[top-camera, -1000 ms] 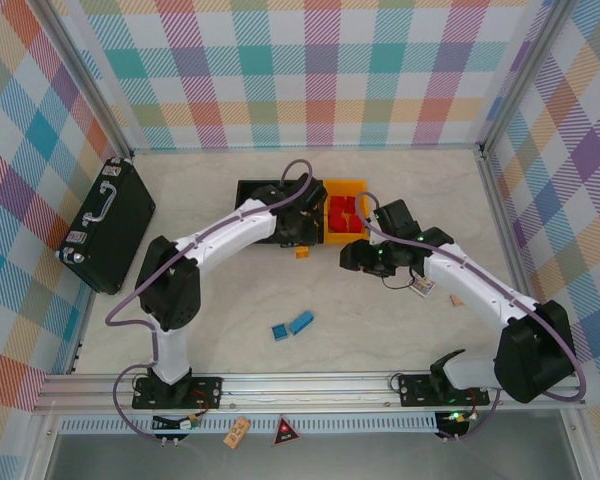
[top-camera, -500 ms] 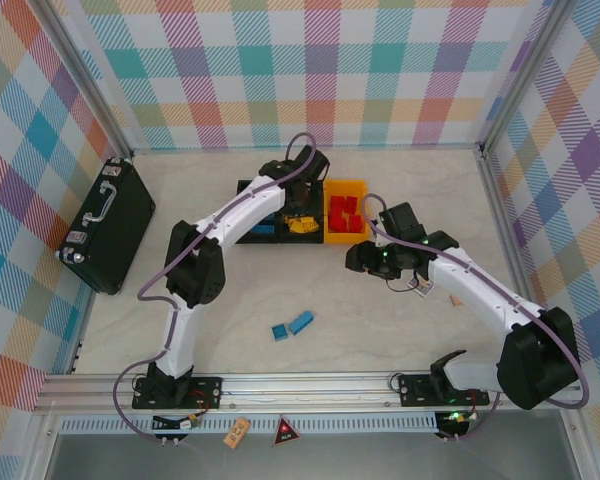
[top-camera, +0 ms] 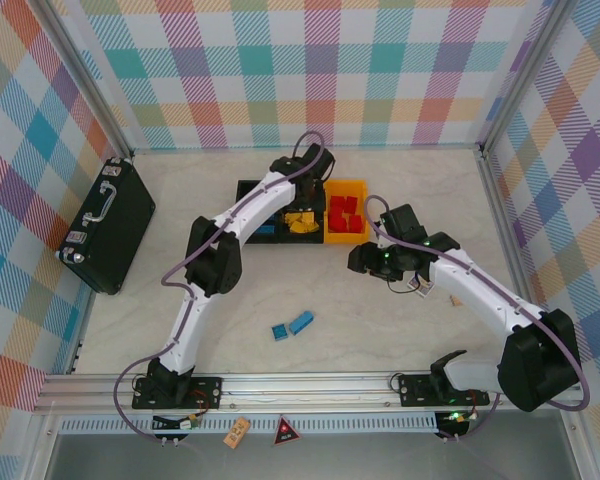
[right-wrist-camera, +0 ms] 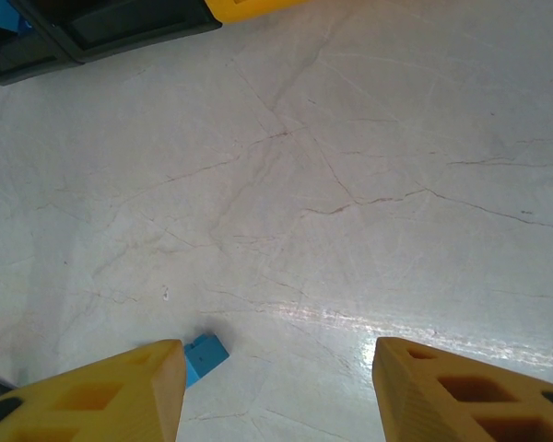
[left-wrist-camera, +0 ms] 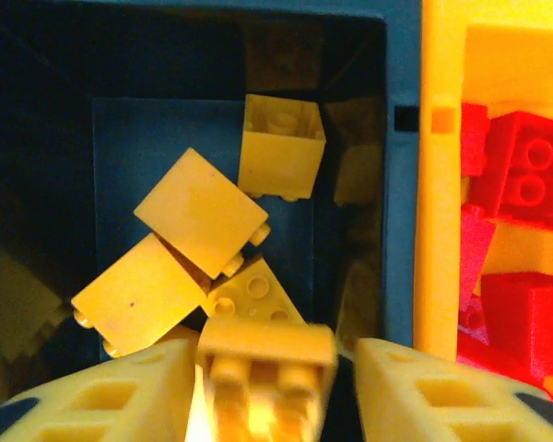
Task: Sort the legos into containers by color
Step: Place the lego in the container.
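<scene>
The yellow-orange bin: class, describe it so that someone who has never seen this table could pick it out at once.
On the pale table, look near the back middle for two black bins side by side. The yellow-orange bin stands at the right end of their row in the top view. It alone is brightly coloured, and it holds the red bricks.

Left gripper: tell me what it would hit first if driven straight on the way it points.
Probably the yellow studded plastic brick sitting between the fingertips of the left gripper, then the heap of yellow bricks in the black plastic bin; depth is hard to judge.
</scene>
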You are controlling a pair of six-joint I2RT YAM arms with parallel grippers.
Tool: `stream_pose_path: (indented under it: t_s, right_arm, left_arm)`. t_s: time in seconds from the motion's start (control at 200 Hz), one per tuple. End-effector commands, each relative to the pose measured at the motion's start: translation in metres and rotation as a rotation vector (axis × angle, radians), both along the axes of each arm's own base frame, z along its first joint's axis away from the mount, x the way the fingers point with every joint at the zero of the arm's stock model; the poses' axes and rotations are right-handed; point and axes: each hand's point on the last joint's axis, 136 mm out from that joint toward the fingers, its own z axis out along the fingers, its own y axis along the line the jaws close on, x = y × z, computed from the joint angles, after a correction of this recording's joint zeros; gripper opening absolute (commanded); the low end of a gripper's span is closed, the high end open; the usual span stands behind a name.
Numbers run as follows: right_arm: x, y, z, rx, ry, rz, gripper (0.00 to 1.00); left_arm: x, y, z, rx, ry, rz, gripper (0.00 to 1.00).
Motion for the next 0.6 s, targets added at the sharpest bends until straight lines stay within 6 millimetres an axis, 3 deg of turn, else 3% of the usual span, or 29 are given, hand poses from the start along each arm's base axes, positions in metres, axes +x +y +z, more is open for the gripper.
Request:
stream_pose_path:
  t_s: [0.0,0.24,0.425,0.595]
  right_arm:
    - [-0.004,-0.004,0.001,0.005,0.006,-0.019,0.56]
    - [-0.004,-0.001,-0.002,0.019,0.011,-0.010,0.56]
    - [-0.003,0.006,0.002,0.039,-0.002,0.040,0.56]
    - [-0.002,0.015,0.006,0.061,-0.014,0.102,0.56]
  left_arm:
    - [0.003,0.009,0.017,0.008,-0.014,0.006,0.53]
    - [-0.023,0.005,0.046,-0.040,-0.037,-0.028,0.55]
    - [-0.066,0.004,0.058,-0.088,-0.035,-0.076,0.55]
    - [-0.108,0.010,0.053,-0.132,-0.004,-0.113,0.56]
